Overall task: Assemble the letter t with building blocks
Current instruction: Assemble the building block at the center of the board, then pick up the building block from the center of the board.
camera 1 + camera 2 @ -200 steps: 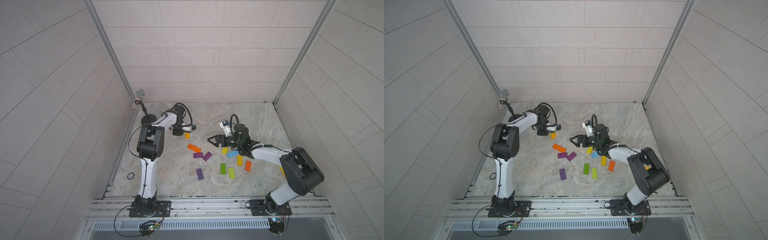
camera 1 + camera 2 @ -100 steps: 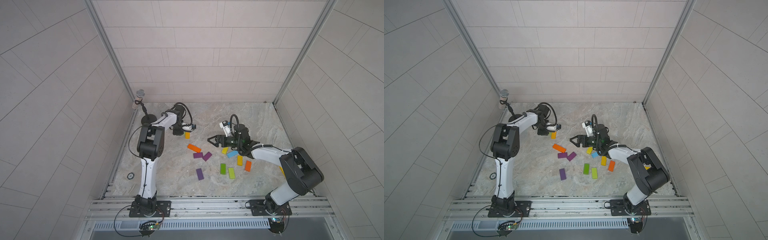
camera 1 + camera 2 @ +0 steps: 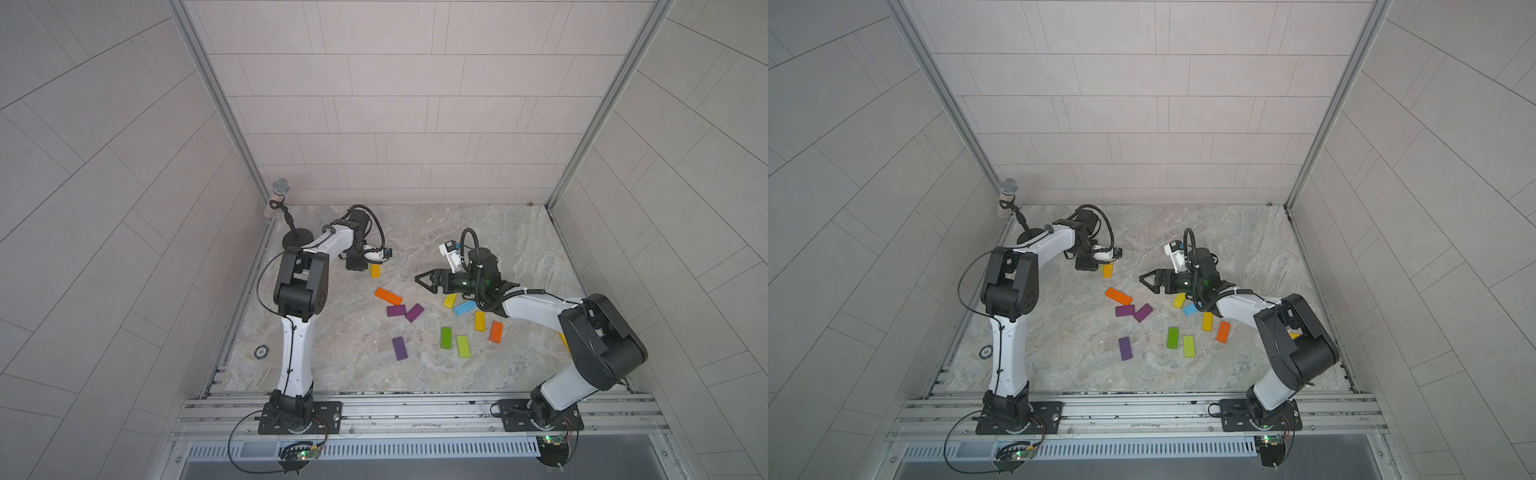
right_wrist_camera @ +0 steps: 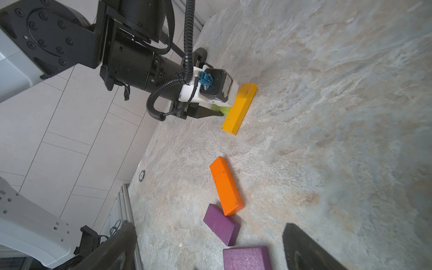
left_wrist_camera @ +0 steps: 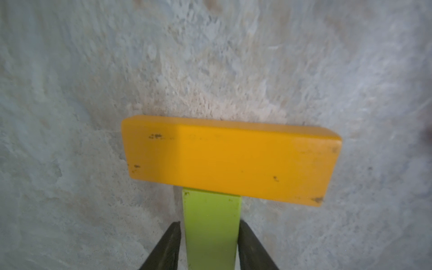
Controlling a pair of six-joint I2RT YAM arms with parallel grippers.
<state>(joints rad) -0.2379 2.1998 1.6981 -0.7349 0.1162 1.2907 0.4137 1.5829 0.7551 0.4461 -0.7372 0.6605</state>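
Both top views high overhead, near-identical, left wrist close above yellow block (image 5: 229,161), right wrist low, oblique

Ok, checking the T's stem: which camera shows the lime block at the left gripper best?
Left wrist: the lime block lies close-up between the fingers, meeting the yellow block. Right wrist shows one corner; top views barely any.

Tabletop (image 3: 415,232): marbled grey and beige, stone pattern. Amber-yellow block (image 5: 231,159) bears dark scuff specks; lime block (image 5: 211,229) is near uniform. Also recorded: orange block (image 4: 226,185), purple block (image 4: 221,224), light blue block (image 3: 464,308), green block (image 3: 446,337); walls (image 3: 395,104) pale grey tile.
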